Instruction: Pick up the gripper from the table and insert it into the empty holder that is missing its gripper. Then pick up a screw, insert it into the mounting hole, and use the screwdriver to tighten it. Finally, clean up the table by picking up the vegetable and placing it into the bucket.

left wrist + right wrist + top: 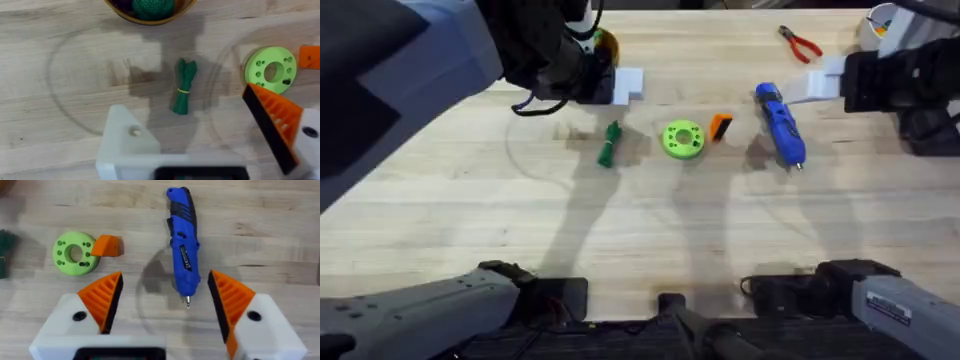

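The small orange wedge [721, 126] lies on the table beside a green disc, also seen in the right wrist view [109, 246]. The holder [131, 137] is the bare white block with a dark hole on my left gripper [186, 111], which is open above the dark green vegetable [183, 92]; its other finger carries an orange wedge [272, 120]. My right gripper [165, 277] hangs open over the tip end of the blue screwdriver [182, 245]. The orange-brown bucket [150, 12] stands just beyond the vegetable, with something green inside.
A bright green disc with holes [682, 139] sits between the vegetable [610, 145] and the screwdriver [780, 122]; a small dark piece shows at its rim [286, 81]. Red-handled pliers [800, 43] and a white bowl [875, 25] lie at the far right.
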`<control>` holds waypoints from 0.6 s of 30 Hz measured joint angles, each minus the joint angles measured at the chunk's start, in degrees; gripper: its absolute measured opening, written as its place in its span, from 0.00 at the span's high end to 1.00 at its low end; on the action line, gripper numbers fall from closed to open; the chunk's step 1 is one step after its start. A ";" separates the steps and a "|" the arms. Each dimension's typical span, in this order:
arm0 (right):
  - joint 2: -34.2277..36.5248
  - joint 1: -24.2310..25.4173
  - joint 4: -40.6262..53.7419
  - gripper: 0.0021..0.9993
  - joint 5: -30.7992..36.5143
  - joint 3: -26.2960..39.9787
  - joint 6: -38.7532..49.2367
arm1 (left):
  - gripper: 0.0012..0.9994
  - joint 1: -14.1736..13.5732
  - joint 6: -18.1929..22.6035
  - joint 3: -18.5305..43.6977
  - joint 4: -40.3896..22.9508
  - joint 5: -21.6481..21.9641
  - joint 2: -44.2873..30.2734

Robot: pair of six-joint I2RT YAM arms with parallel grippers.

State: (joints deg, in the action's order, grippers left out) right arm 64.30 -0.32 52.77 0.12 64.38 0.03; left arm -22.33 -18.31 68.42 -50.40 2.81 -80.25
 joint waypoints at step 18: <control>0.01 0.00 0.00 0.01 0.00 0.00 0.00 | 0.01 0.00 16.56 0.00 2.78 0.28 0.00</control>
State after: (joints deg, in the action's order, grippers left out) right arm 64.31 -0.32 52.77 0.12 64.38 0.03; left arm -22.33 -1.74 68.42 -47.63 3.08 -80.25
